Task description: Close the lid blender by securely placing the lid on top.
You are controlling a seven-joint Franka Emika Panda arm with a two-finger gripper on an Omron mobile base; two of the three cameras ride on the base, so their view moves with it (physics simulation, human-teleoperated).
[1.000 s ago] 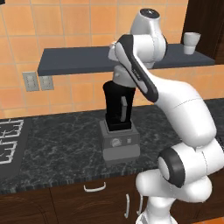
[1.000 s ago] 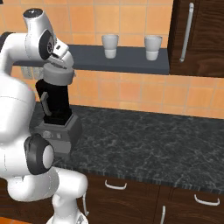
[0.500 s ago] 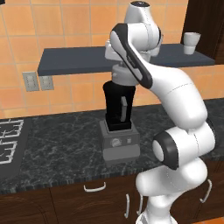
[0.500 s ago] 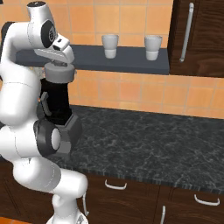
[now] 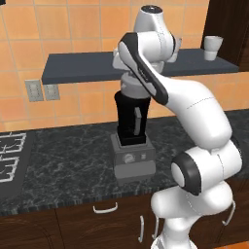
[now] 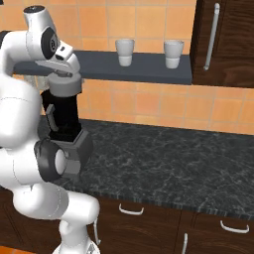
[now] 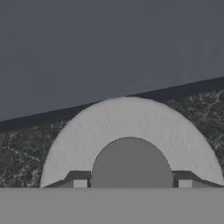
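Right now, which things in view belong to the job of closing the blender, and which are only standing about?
For the job:
- blender, black jar on grey base with dial
- lid, grey disc on top of the jar
- fingers, either side of the lid's raised cap

Standing about:
- two white cups on the shelf
- stove grate
- wall outlets

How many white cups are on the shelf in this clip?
2: one white cup near the middle of the dark shelf, the other cup toward its right end by the cabinet. The arm might hide more.
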